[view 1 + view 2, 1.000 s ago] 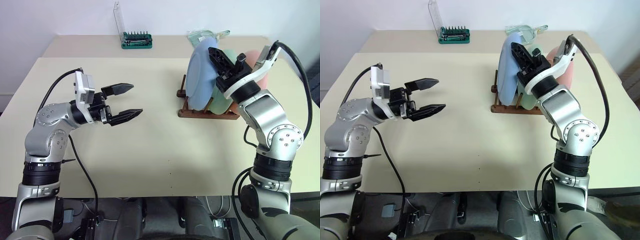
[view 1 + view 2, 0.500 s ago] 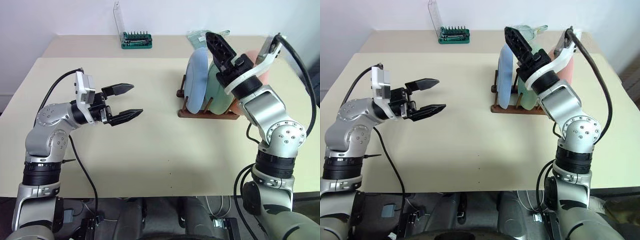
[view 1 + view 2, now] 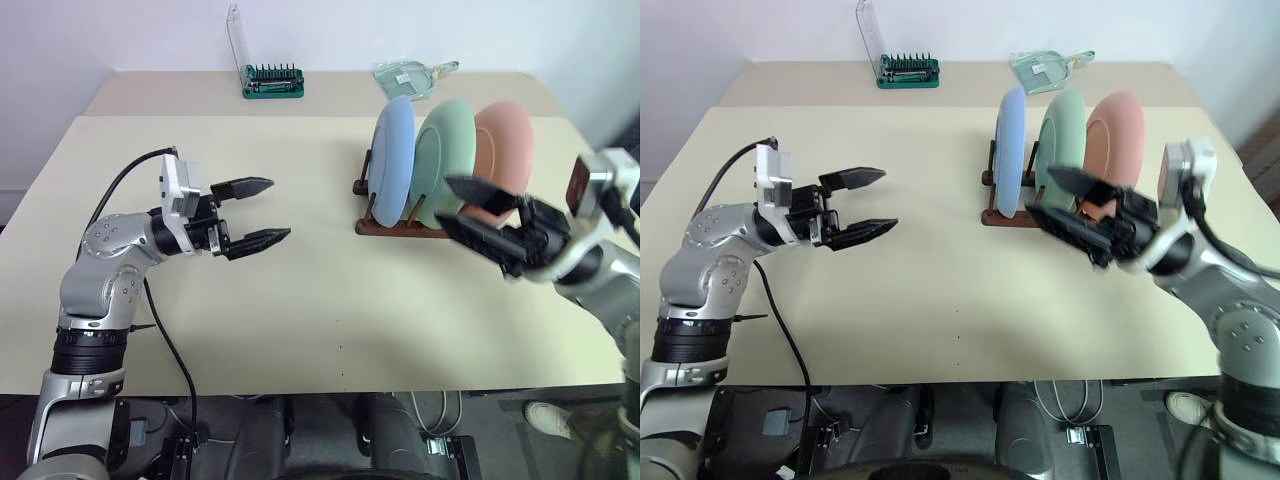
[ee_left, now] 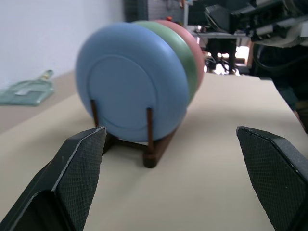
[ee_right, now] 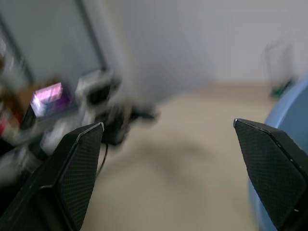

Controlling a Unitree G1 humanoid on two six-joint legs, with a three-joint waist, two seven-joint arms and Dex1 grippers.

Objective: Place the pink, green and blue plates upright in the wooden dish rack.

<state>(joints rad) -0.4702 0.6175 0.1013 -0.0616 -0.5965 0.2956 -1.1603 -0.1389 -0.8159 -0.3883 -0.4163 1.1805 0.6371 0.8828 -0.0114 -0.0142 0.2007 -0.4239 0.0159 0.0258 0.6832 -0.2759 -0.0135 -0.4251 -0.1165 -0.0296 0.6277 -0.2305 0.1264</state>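
The blue plate (image 3: 393, 160), the green plate (image 3: 447, 155) and the pink plate (image 3: 505, 148) stand upright side by side in the small dark wooden dish rack (image 3: 395, 229) on the right half of the table. My right gripper (image 3: 444, 200) hovers open on the near side of the rack, pointing left, with nothing between its fingers. My left gripper (image 3: 280, 208) is open and empty over the table's left half, pointing at the rack from some way off. In the left wrist view the blue plate (image 4: 130, 82) faces me between two pegs.
A green screwdriver-bit case (image 3: 273, 82) with its clear lid raised stands at the back of the table. A small translucent green dustpan lies behind the rack. The beige table (image 3: 320, 300) is bare between the two grippers.
My right gripper let go of the tilted blue plate, opened, and drew back toward the near right. The blue plate now stands upright in the rack. The left arm held still.
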